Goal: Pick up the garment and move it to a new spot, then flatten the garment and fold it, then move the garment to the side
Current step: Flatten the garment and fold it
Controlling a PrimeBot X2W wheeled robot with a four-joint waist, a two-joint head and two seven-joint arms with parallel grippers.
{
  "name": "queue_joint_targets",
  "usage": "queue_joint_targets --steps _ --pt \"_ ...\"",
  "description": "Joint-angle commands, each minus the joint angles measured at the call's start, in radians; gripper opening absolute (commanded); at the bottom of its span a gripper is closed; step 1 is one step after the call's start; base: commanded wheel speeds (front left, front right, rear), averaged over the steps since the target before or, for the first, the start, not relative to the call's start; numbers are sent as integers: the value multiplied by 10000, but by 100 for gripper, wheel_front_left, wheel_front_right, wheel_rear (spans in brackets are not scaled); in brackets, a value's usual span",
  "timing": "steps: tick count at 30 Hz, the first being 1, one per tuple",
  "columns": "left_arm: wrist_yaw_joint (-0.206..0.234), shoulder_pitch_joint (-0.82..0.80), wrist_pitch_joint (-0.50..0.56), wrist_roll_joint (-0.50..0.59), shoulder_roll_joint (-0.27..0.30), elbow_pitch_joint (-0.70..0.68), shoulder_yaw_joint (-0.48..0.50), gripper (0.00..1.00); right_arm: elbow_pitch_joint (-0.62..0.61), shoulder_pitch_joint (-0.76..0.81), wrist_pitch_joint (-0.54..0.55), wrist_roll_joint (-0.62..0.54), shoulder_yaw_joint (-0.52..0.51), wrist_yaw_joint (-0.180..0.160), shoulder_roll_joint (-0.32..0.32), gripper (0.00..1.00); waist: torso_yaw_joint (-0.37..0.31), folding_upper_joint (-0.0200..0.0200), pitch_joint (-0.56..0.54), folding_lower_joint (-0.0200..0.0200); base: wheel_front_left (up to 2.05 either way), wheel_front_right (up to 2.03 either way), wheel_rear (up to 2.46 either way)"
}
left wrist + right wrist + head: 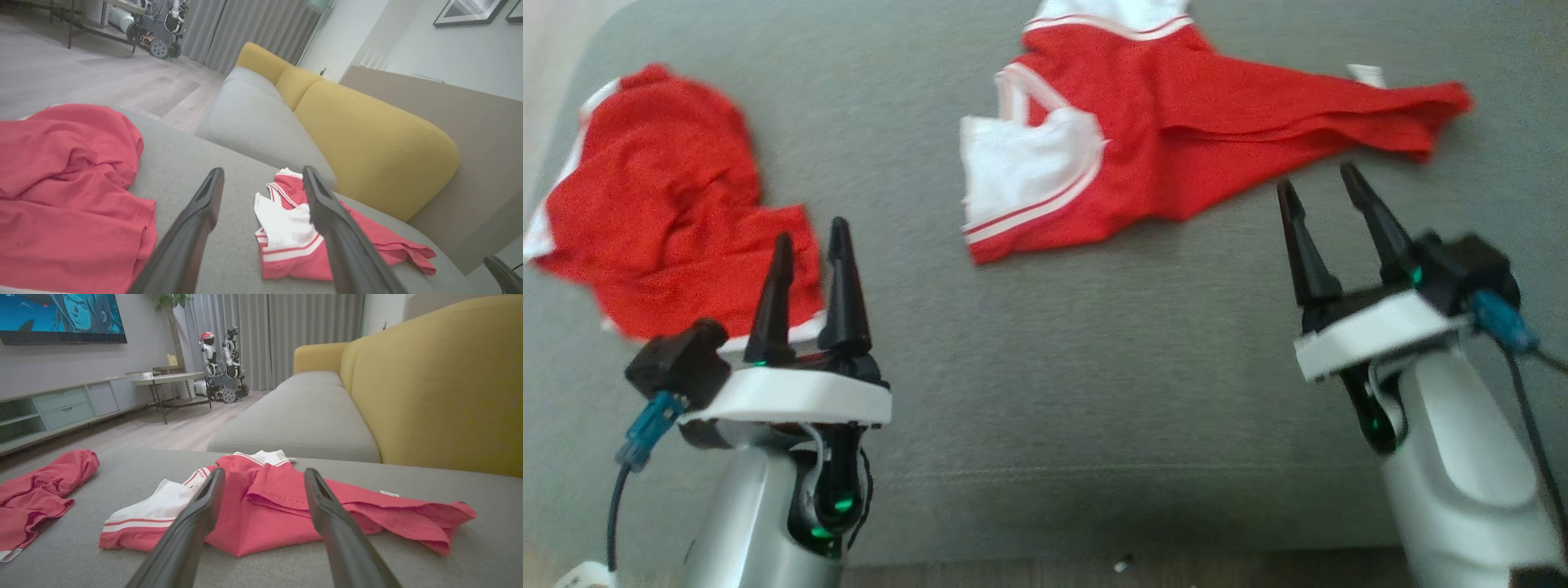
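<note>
Item under inspection: the garment [1192, 147], red with white panels and white striped trim, lies on the grey seat cushion [1054, 392] at the far middle of the head view. It is not flat. The red body is creased into long folds running to a point on the robot's right, a white panel is bunched at its left end, and a small white label [1368, 75] shows near its far edge. No gripper touches it. The right gripper [1317, 175] stands just short of the garment's near edge, its two dark fingers spread apart with nothing between them. In the right wrist view the same gripper [264, 471] points along the cushion at the garment [265, 522], fingers clear of the cloth. The left gripper [812, 230] is likewise spread and holds nothing. It sits over the near edge of a second red garment [670, 204], which lies crumpled at the left of the cushion, well apart from the first. The left wrist view shows that gripper [262, 170] above the cushion, with the second red garment [61, 183] to one side and the garment [286, 228] beyond its fingers. A yellow backrest [367, 139] rises behind the seat. Further off stand a wooden floor [184, 428], grey curtains [286, 330] and another robot [222, 371].
</note>
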Motion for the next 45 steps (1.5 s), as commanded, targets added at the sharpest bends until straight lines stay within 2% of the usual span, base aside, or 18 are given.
queue_joint_targets --steps 1,7,13,17,21,32,41,45 --pt "32 -248 -49 -2 91 -295 374 100 -578 -151 -109 -174 14 62 103 100 -529 -1 -263 0 0 0 0" --pt "2 -388 -49 163 91 -143 556 100 -1770 727 153 -688 -361 62 529 100 -927 -1 -179 0 0 0 0" --pt "53 -779 -49 628 91 425 528 100 -2794 956 375 -884 -526 62 717 100 -1409 -1 252 0 0 0 0" --pt "215 -1666 -49 1398 135 1821 511 100 -3362 842 474 -950 -372 62 920 100 -1897 -1 800 0 0 0 0" --pt "96 -3243 124 2128 695 3449 194 100 -3765 539 551 -1135 55 62 995 100 -2407 -1 1560 0 0 0 0" --pt "353 -6428 1398 3157 1877 7068 -194 100 -3931 -67 333 -1111 375 62 1015 100 -3096 -1 2626 0 0 0 0" --pt "322 -7321 1212 3267 2035 8621 -378 100 -3709 -62 140 -1151 347 62 1134 100 -3205 -1 2717 0 0 0 0" --pt "240 -7542 1025 3262 1897 9085 -499 100 -3631 -100 115 -1178 271 62 1116 100 -3136 -1 2706 0 0 0 0"
